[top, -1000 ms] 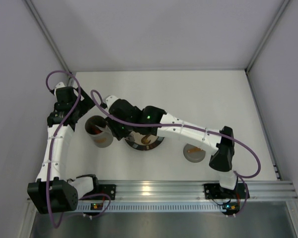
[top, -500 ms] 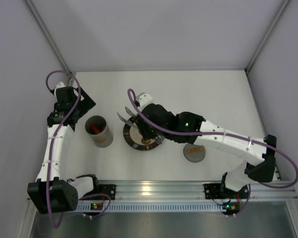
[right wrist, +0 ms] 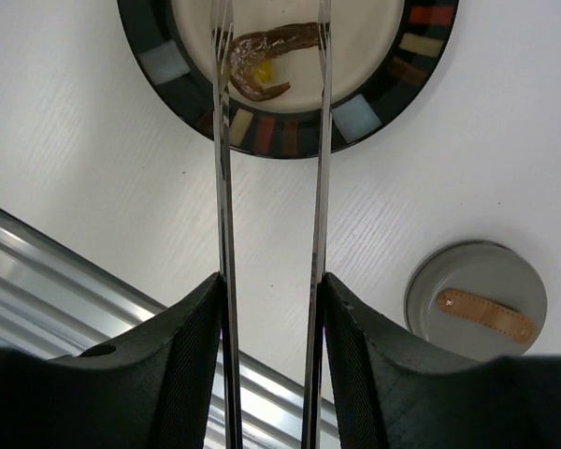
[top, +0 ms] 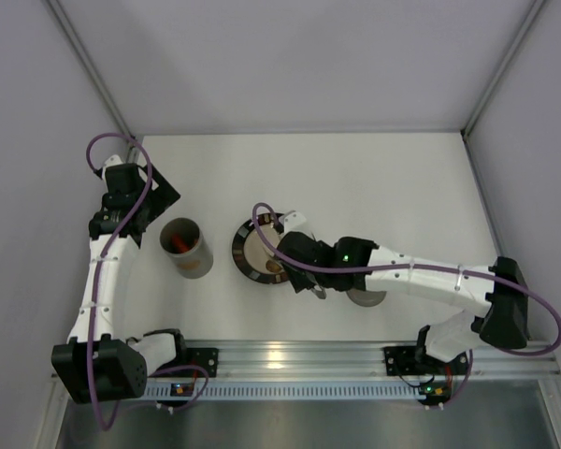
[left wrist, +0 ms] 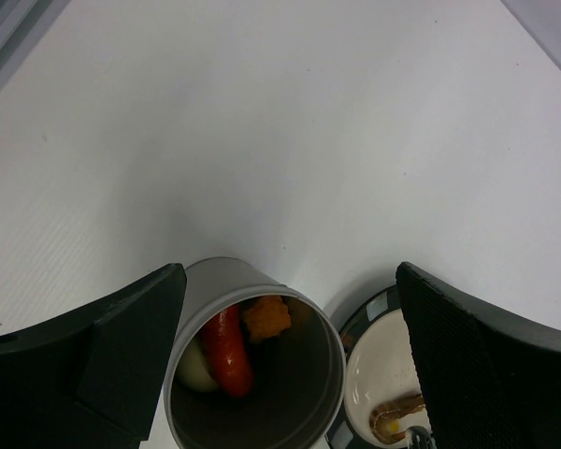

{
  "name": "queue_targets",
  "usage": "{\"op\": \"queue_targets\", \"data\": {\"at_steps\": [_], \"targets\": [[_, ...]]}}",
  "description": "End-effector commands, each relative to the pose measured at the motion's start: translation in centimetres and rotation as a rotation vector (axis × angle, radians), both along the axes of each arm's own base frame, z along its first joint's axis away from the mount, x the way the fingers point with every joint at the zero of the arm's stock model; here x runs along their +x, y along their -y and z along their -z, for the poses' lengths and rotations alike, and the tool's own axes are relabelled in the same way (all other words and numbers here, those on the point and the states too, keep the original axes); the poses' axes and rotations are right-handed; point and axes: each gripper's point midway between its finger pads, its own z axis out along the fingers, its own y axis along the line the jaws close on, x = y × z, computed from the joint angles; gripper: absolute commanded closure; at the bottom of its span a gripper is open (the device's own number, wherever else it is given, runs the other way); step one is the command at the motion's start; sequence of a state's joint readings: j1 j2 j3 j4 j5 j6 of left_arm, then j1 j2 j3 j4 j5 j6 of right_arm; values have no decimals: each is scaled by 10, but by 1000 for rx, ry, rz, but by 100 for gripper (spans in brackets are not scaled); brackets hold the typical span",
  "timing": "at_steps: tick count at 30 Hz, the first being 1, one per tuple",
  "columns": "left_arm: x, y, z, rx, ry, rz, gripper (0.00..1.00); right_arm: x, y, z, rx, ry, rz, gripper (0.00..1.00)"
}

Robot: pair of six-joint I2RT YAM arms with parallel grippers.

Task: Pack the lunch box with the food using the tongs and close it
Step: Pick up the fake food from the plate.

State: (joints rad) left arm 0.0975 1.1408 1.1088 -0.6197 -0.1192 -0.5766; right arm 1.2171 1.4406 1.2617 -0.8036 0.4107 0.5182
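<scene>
The lunch box [top: 187,249] stands open left of the plate [top: 245,267]. In the left wrist view it [left wrist: 262,426] holds a red sausage [left wrist: 226,351], an orange piece [left wrist: 266,318] and a white lump [left wrist: 194,365]. My left gripper [left wrist: 290,271] hangs open above and behind it, touching nothing. My right gripper [right wrist: 271,281] is shut on the tongs [right wrist: 223,187], whose two tips stand apart on either side of a curled brown food piece [right wrist: 262,51] on the plate [right wrist: 262,131]. The lid [right wrist: 477,299], with its orange-brown handle, lies flat to the right.
In the top view the right forearm covers most of the lid [top: 366,299]. An aluminium rail [top: 290,360] runs along the near table edge, in front of the right gripper. Grey walls enclose the table on the left, far and right sides.
The right arm has swung from the lunch box to the right, bringing the tongs' tips over the plate. The tongs' arms have spread a little. The left arm has not moved.
</scene>
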Motion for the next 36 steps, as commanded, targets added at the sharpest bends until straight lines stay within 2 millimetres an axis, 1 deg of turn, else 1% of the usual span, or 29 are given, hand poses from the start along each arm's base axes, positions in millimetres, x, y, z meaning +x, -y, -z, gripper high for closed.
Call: {"op": "queue_targets", "data": {"at_steps": [1, 4, 10, 15, 31, 36], "targets": [[7, -3, -18, 11, 80, 0, 1, -2, -13, -5, 75, -2, 14, 56], [7, -3, -18, 13, 78, -2, 1, -5, -15, 3, 70, -22, 6, 56], [7, -3, -18, 14, 79, -2, 1, -7, -12, 13, 50, -37, 5, 56], [7, -4, -17, 13, 78, -3, 1, -11, -15, 24, 44, -66, -8, 56], [6, -3, -17, 15, 77, -2, 1, -14, -15, 38, 12, -91, -16, 56], [6, -4, -16, 14, 73, -2, 1, -14, -15, 39, 10, -91, -19, 55]]}}
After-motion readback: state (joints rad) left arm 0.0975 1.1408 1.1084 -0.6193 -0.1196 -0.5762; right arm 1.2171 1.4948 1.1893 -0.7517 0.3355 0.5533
